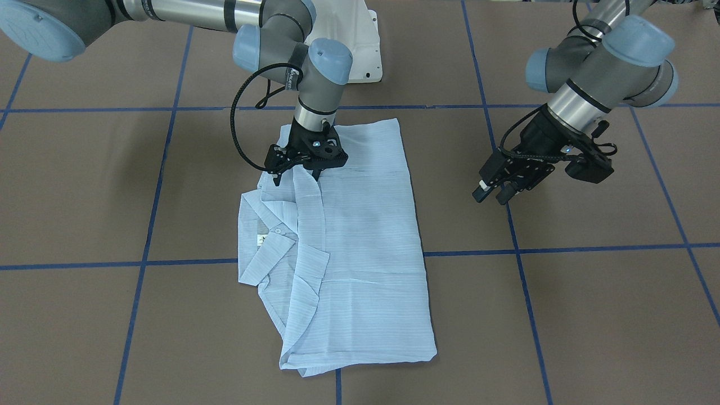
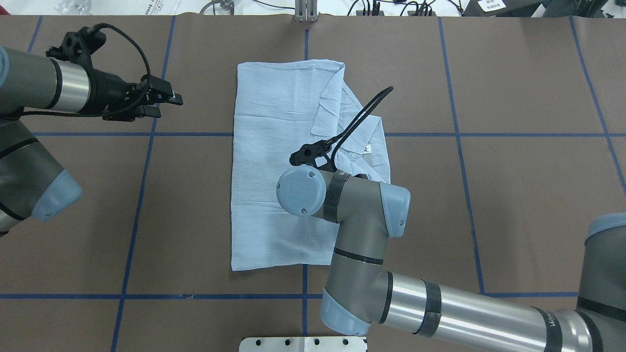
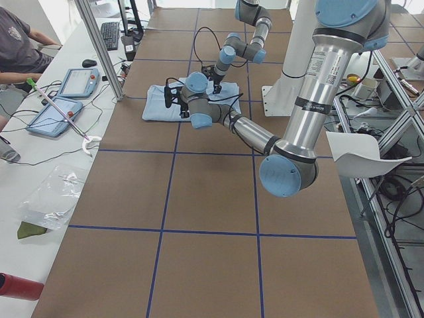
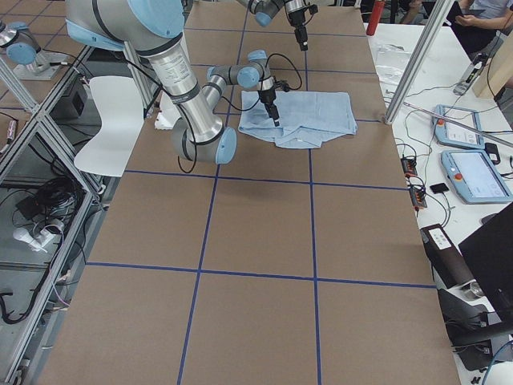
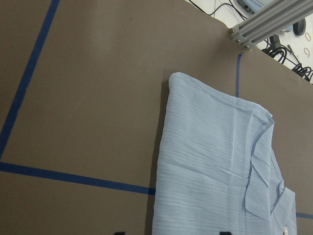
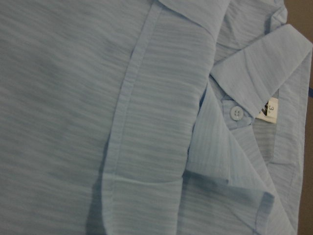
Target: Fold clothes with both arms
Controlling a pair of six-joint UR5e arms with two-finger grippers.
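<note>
Overhead, its arm (image 2: 352, 205) hides the right claw (image 1: 297, 175), seen frontally spread over the shirt (image 1: 365, 236); left claw (image 1: 491, 197) released.

One pale blue, finely striped button-up shirt (image 1: 360, 236) — one small white button (image 6: 236, 112) and one white neck label (image 6: 270, 108) showing. Two grey metal robot arms — left arm (image 1: 585, 90), right arm (image 1: 315, 79).
</note>
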